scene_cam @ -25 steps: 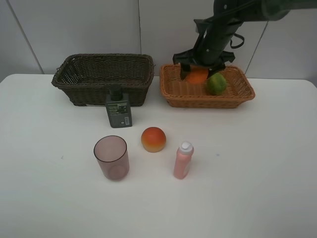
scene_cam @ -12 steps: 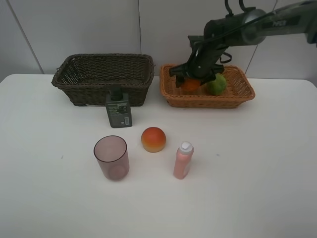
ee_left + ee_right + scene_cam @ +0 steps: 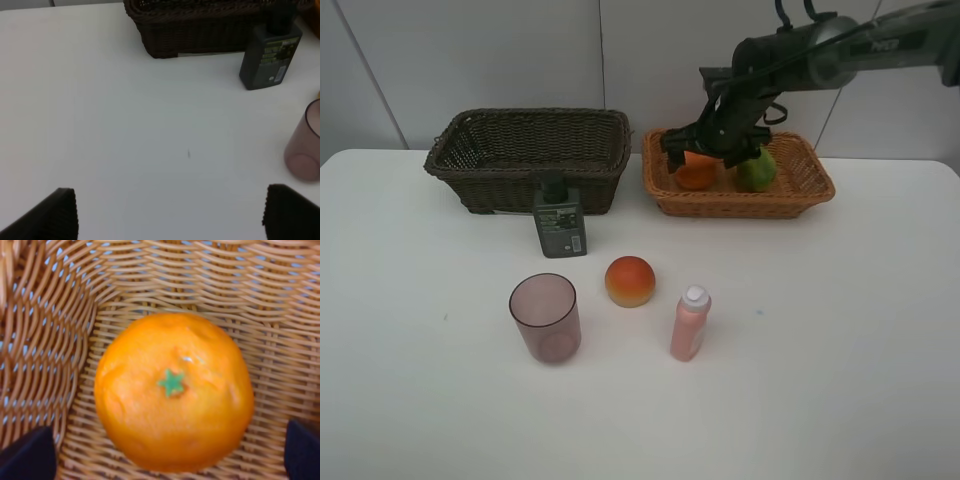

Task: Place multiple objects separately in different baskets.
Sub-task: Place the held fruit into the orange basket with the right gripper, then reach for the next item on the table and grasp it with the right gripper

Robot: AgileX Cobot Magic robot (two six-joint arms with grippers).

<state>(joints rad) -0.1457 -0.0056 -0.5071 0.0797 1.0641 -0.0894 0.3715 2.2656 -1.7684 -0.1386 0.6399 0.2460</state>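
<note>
Now that the right gripper [image 3: 165,452] has let go, its jaws stand wide apart. In the wrist view each pad sits well off to one side of the orange [image 3: 172,390] and neither touches it. Half a second earlier the same jaws were closed on that fruit above the wicker. The orange now rests on the floor of the light basket [image 3: 800,185] at its left end, stem scar up.

That drop looks finished, so two of the six objects are sorted. The green citrus [image 3: 756,170] lies in the same basket at the orange's 3 o'clock, partly behind the arm.

The left gripper [image 3: 170,212] hangs over bare table [image 3: 840,350] with its jaws apart and nothing between them.

Taking the high view as the clock face, the dark basket [image 3: 525,115] sits at the light one's 9 o'clock, just beside it, and appears to hold nothing yet. The pump bottle [image 3: 560,222] stands upright at its 6 o'clock, close against the front wall.

The red-yellow fruit [image 3: 630,280] lies out on the table. The mauve cup [image 3: 546,318] is at its 8 o'clock and the pink bottle [image 3: 690,322] at its 4 o'clock, both upright and apart from it.

For the next pick, the likely snags are the basket rim around the right jaws on the way up, and the two tall neighbours flanking the fruit.
</note>
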